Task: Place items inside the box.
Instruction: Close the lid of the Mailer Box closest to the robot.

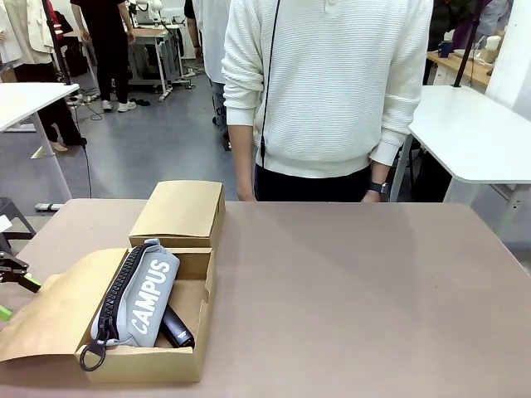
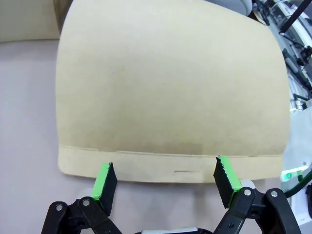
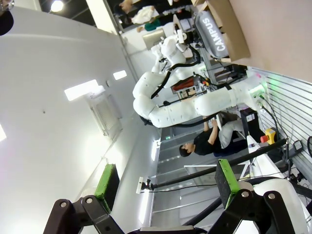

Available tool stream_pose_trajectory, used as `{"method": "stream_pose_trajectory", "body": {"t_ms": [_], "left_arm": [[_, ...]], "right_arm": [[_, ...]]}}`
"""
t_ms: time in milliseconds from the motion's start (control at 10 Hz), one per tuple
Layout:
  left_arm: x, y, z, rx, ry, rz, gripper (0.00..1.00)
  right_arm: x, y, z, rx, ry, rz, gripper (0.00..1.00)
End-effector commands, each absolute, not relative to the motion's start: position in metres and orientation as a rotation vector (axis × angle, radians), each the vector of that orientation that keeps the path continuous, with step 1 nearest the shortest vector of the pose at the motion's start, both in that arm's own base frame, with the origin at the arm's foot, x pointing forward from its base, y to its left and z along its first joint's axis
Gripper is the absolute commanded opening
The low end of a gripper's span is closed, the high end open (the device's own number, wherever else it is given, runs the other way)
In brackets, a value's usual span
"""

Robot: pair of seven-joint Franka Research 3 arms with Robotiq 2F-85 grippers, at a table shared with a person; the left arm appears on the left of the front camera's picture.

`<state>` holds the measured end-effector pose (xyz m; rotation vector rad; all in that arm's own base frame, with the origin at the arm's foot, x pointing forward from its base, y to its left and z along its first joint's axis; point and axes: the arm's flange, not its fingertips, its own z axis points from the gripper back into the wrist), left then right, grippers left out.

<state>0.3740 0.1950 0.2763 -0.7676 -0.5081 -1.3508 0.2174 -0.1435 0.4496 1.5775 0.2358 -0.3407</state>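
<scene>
An open cardboard box (image 1: 195, 365) sits at the table's near left. The grey zip pouch lettered "CAMPUS" (image 1: 141, 298) lies slanted in it, its zip pull hanging over the front wall. A dark item (image 1: 176, 327) lies beside the pouch; I cannot tell what it is. The box's lid flap (image 1: 50, 319) is folded out to the left. My left gripper (image 1: 15, 298) is open at the flap's outer edge. In the left wrist view the flap (image 2: 170, 97) lies just beyond the open left gripper (image 2: 165, 181). My right gripper (image 3: 165, 183) is open and holds nothing, far from the box (image 3: 234, 24).
A second, closed cardboard box (image 1: 178, 211) stands right behind the open one. A person in a white sweater (image 1: 328, 91) stands at the far edge, hands below the table line. The table's middle and right are bare.
</scene>
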Motion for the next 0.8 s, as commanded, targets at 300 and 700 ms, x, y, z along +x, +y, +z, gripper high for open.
{"method": "stream_pose_trajectory", "body": {"t_ms": [300,700], "left_arm": [[0.364,0.225,0.284,-0.679,-0.423,-1.316,1.00],[0.368,0.239,0.273,-0.640,-0.348,-1.270,1.00]], "right_arm": [[0.218,-0.143,0.457,1.597,0.239,-0.356,1.00],[0.218,-0.143,0.457,1.597,0.239,-0.356,1.00]]}}
